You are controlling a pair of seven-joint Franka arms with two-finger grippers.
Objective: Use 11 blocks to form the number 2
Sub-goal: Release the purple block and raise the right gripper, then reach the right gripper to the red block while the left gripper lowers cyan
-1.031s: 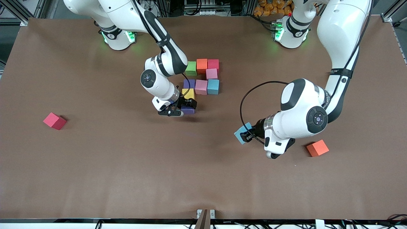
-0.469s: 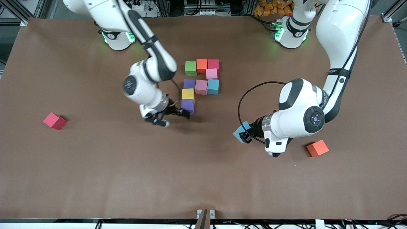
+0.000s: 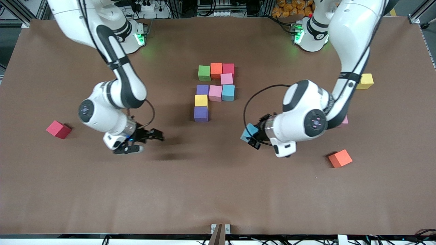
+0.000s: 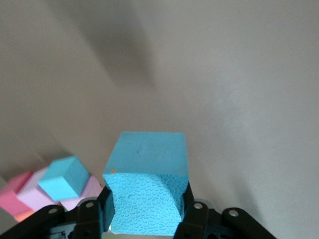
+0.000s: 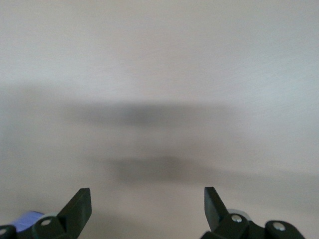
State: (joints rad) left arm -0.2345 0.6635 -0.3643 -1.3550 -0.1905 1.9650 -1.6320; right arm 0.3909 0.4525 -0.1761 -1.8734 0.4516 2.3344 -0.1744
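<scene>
Left hand (image 3: 251,137) clamped on a light blue block (image 3: 249,130), carried in the air over bare tabletop (image 3: 218,190) between the part-built figure and the loose orange block (image 3: 340,158). Seen in the left wrist view with one finger (image 4: 90,215) pressed on each of two opposite side faces, low on the cube (image 4: 147,181), top face free and level. Right hand (image 3: 155,136) spread wide and empty, over bare tabletop between the figure and the loose red block (image 3: 58,129) at the right arm's end.

Nine blocks down in the figure: green (image 3: 204,72), orange (image 3: 216,70) and red (image 3: 228,68) in the row nearest the bases, touching; pink (image 3: 226,79) under the red; then purple (image 3: 202,90), pink (image 3: 215,93) and light blue (image 3: 228,92); yellow (image 3: 201,100) and purple (image 3: 201,114) stepping toward the front camera. Probably two more needed beside that last purple block to finish the base stroke.

Spare blocks lying well apart: a yellow one (image 3: 365,81) near the left arm's end, and a pink one (image 3: 344,119) mostly hidden by the left arm.

Judged light and soft: matte foam, pebbled on one face, likely to dent under a hard squeeze and to grip rather than slip. Best taken square across two flat opposite faces, near mid-height, with modest pressure. Easily nudged once set down, so neighbours at risk from a careless release.
</scene>
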